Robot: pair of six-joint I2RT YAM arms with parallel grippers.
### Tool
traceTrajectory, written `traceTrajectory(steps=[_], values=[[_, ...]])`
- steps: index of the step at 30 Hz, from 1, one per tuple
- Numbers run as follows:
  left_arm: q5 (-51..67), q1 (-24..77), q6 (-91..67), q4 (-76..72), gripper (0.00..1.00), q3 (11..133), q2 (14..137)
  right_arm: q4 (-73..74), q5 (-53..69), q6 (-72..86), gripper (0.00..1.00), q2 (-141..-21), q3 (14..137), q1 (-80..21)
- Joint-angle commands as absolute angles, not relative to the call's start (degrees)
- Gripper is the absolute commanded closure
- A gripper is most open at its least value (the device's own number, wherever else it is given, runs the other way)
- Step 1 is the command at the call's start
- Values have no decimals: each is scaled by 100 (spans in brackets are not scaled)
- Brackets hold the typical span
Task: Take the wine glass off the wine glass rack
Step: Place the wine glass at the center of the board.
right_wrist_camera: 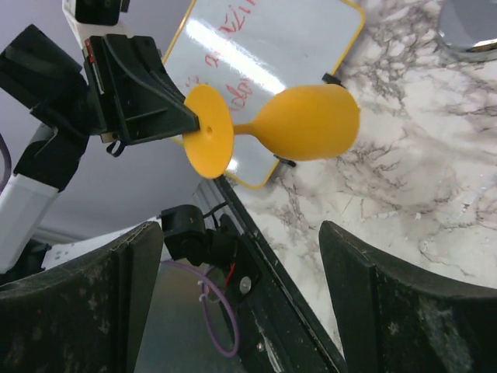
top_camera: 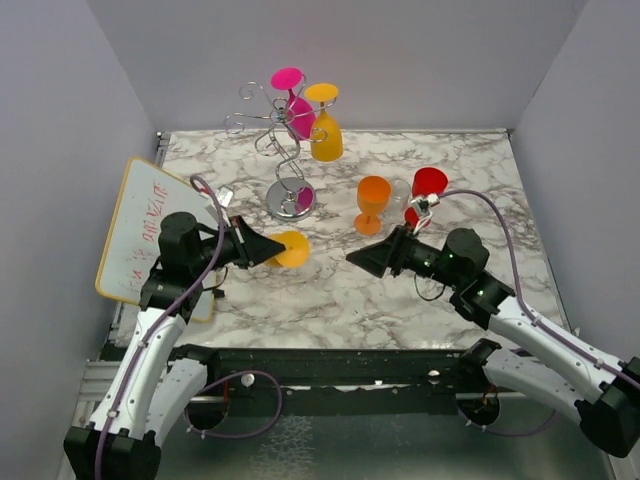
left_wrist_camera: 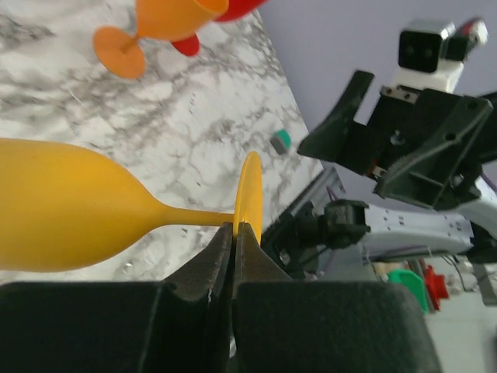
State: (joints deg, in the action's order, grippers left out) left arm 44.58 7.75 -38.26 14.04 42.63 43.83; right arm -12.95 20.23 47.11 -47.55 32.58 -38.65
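Note:
The chrome wine glass rack stands at the back on its round base. A pink glass and a yellow glass hang upside down from its arms. My left gripper is shut on the foot of a yellow-orange wine glass and holds it sideways above the table, off the rack. In the left wrist view the jaws pinch the foot's rim, with the bowl to the left. My right gripper is open and empty, facing that glass.
An orange glass and a red glass stand on the marble table right of the rack base. A yellow-framed whiteboard lies at the left edge. The black frame rail runs along the near edge.

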Motion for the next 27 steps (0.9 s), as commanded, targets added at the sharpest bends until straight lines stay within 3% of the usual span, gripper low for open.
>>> traceTrajectory(steps=[1, 14, 21, 27], values=[[4529, 1429, -4651, 94, 100, 3645, 4104, -1900, 3085, 4773, 15, -5313, 3504, -3868], [4069, 2548, -5105, -1300, 100, 3339, 4530, -2041, 3906, 4958, 35, -6000, 3726, -3876], [4104, 2847, -4966, -1354, 100, 3401, 4710, -2576, 3866, 5251, 52, -6039, 3543, -3876], [3966, 2983, -4914, -1351, 100, 3330, 4726, -2695, 3903, 5305, 76, -6124, 3556, -3876]])
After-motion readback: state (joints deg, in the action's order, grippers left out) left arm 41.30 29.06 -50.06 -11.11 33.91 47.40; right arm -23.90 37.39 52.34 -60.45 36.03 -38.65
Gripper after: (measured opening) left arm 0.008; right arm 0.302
